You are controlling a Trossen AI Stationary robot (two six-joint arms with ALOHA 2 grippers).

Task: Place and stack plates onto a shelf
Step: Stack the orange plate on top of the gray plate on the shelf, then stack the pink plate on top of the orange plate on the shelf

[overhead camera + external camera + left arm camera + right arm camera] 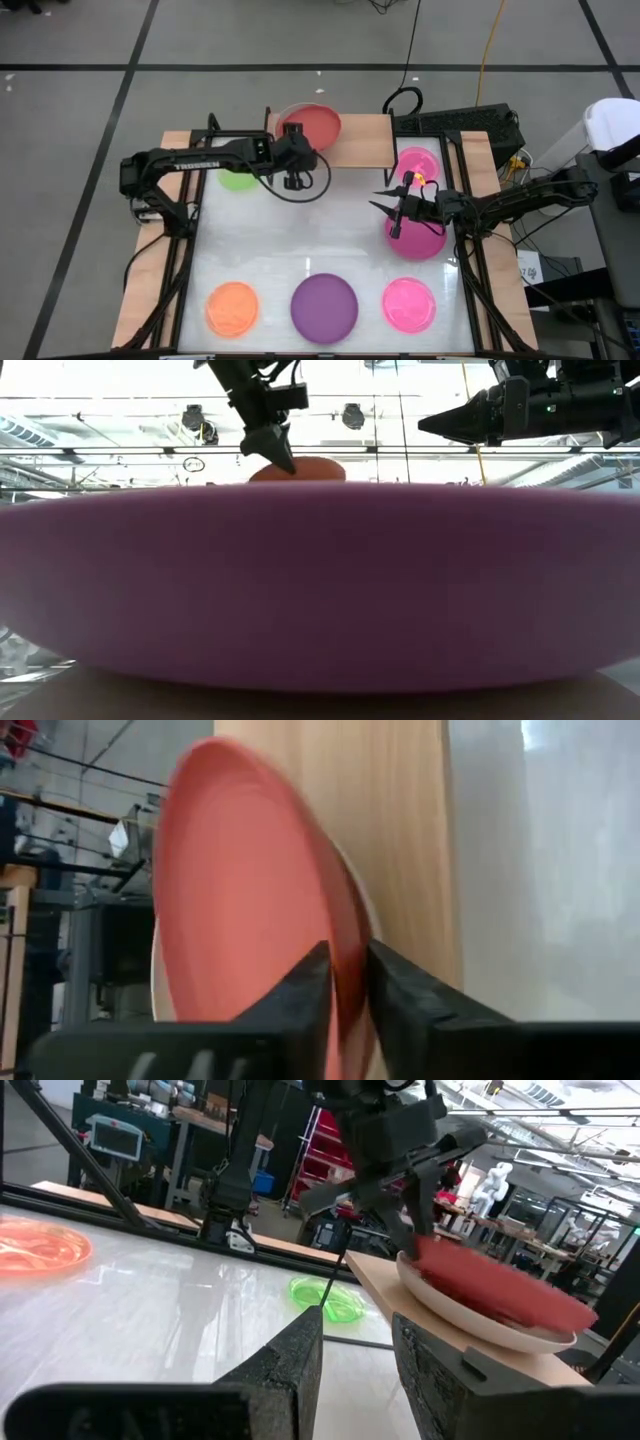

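Note:
A red plate (pixel 312 124) lies on a beige plate (pixel 450 1312) on the light-wood shelf (pixel 362 140) at the table's far edge. My left gripper (pixel 293 152) is shut on the red plate's rim; it also shows in the low view (pixel 281 457). My right gripper (pixel 387 212) is open and empty. It hangs above the table over the edge of a dark magenta plate (pixel 418 240) and points toward the shelf. In the right wrist view its fingers (pixel 300 1360) frame the shelf (pixel 480 1372). My left gripper pinches the red plate's rim (pixel 345 975) between its two fingers, on the side of the plate nearest the table's left and near edges. The fingers slant down from the table's left. The plate rests on the beige plate, its held side slightly raised.
A green plate (pixel 238 180) lies left of the shelf and a magenta plate (pixel 415 160) right of it. Orange (pixel 232 306), purple (pixel 324 307) and pink (pixel 408 304) plates line the near edge. The purple plate (pixel 320 590) fills the low view.

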